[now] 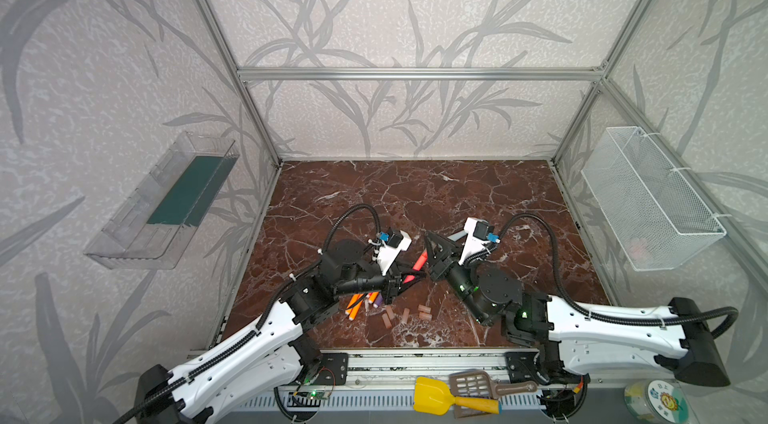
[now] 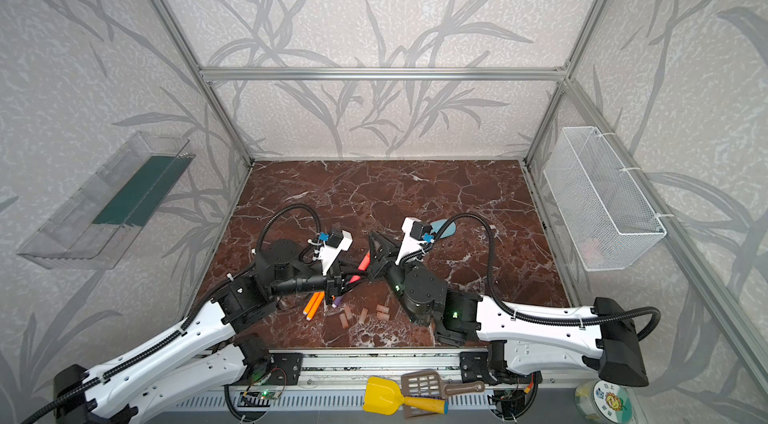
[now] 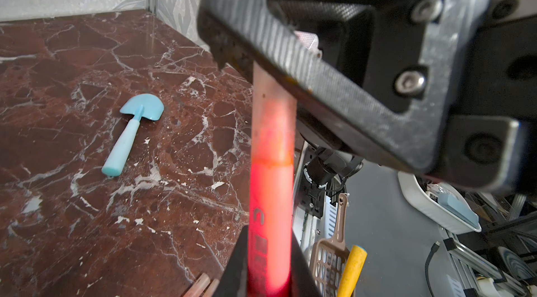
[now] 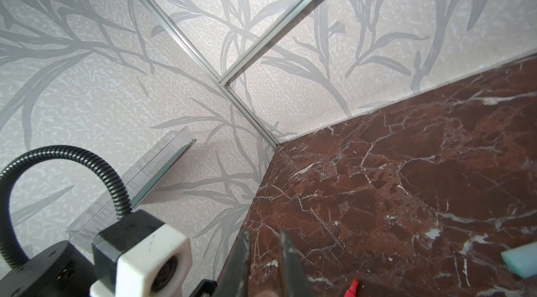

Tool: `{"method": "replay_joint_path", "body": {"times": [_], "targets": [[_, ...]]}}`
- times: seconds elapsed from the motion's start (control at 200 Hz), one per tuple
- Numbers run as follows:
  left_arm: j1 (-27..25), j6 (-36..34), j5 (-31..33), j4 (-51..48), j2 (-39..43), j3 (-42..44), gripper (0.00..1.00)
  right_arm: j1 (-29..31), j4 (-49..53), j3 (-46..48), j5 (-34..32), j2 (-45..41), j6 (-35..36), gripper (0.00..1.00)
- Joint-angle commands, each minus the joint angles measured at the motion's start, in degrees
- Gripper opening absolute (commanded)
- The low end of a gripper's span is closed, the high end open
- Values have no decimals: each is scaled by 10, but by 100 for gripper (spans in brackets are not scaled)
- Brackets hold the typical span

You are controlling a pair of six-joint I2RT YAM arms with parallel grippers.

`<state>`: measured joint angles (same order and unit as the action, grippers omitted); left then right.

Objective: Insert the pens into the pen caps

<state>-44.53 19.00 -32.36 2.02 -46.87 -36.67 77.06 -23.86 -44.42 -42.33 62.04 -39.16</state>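
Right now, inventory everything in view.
red-pink marker pen: one, held
pale translucent pen cap: one, on that pen
loose caps: five, pinkish-tan, front table
orange marker pens: at least two, by left arm
purple marker pen: one, beside them
light-blue toy shovel: one, mid table
yellow plastic shovel, brown slotted scoop: one each, front rail
white wire basket: one, right wall
clear plastic tray: one, left wall
left gripper: shut on pen
right gripper: at cap, grip unclear

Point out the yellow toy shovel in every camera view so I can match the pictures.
Top view: yellow shovel at the bottom middle, in front of the table.
Top view: same place, slightly further left.
Left wrist: only its handle, off the table's edge.
Right wrist: not in it.
Shared landmark: the brown scoop beside it.
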Motion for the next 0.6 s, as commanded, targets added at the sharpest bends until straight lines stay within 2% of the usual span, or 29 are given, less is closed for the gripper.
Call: {"method": "replay_joint_path", "body": {"times": [0.0,0.02,0.085,0.325,0.5,0.595], "targets": [[39,44,96,157,18,3,0,52,120,-6,71,-1,66,37],[39,47,93,160,20,8,0,51,120,-6,64,-6,69,44],[38,55,83,171,29,24,0,45,111,1,53,-18,74,54],[28,93,64,223,42,79,0,26,68,9,74,-45,125,66],[13,95,67,233,39,96,0,21,29,6,75,-63,171,70],[0,91,70,239,37,101,0,5,38,-13,86,-43,159,70]]}}
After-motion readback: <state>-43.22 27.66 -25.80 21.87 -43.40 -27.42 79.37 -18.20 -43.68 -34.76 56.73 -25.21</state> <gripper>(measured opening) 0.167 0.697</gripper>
